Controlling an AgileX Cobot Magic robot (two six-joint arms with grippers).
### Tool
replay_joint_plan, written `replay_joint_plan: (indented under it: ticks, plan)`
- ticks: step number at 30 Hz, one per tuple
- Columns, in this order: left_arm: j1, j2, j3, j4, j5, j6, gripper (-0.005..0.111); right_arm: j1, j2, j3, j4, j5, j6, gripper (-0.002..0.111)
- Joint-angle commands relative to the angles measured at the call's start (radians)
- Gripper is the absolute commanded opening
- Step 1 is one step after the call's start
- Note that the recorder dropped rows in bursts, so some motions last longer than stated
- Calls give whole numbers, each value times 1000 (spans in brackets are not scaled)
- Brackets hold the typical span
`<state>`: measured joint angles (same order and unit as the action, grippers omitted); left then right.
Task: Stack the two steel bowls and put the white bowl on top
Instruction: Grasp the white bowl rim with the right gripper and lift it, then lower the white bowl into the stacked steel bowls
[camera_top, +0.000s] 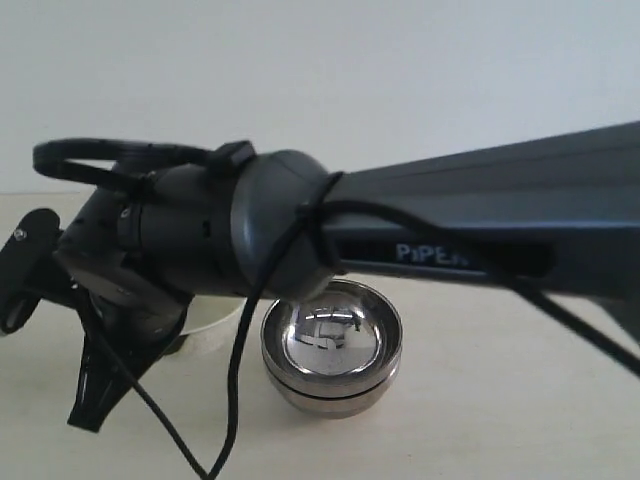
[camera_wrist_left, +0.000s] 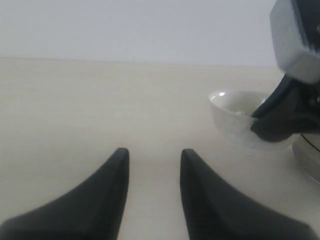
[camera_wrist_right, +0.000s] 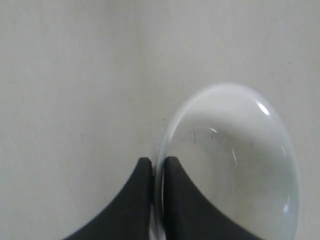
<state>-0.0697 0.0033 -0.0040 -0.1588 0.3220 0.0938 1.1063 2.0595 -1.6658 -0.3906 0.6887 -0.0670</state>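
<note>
The two steel bowls (camera_top: 332, 350) sit nested one inside the other on the table, just under my right arm. Their edge also shows in the left wrist view (camera_wrist_left: 311, 156). The white bowl (camera_wrist_right: 235, 165) is held in the air to their left, mostly hidden behind the arm in the exterior view (camera_top: 215, 322). My right gripper (camera_wrist_right: 158, 162) is shut on the white bowl's rim, one finger inside and one outside. The left wrist view shows those dark fingers (camera_wrist_left: 277, 122) on the white bowl (camera_wrist_left: 232, 107). My left gripper (camera_wrist_left: 154, 152) is open over bare table, holding nothing.
The right arm (camera_top: 480, 230) reaches across the exterior view from right to left, with a black cable (camera_top: 240, 380) hanging from it. The cream tabletop (camera_wrist_left: 100, 100) runs back to a pale wall.
</note>
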Motion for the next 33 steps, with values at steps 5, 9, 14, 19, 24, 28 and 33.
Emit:
replay_joint_plan:
  ticks: [5, 9, 14, 19, 24, 28, 33]
  plan:
    - [3, -3, 4, -1, -7, 3, 32, 2, -153, -11, -77, 110, 42, 0]
    - [3, -3, 4, -1, -7, 3, 32, 2, -182, -2, -81, 194, 44, 0]
    - [3, -3, 4, -1, -7, 3, 32, -12, -229, 88, -101, 161, 77, 0]
    - [3, -3, 4, -1, -7, 3, 32, -60, -269, 217, -118, 94, 131, 0]
    - [3, -3, 4, -1, -7, 3, 32, -89, -293, 305, -116, 73, 145, 0]
    - [3, -3, 4, -1, -7, 3, 32, -89, -293, 360, -114, 30, 152, 0]
    - [3, -3, 4, -1, -7, 3, 32, -89, -293, 412, -114, -16, 166, 0]
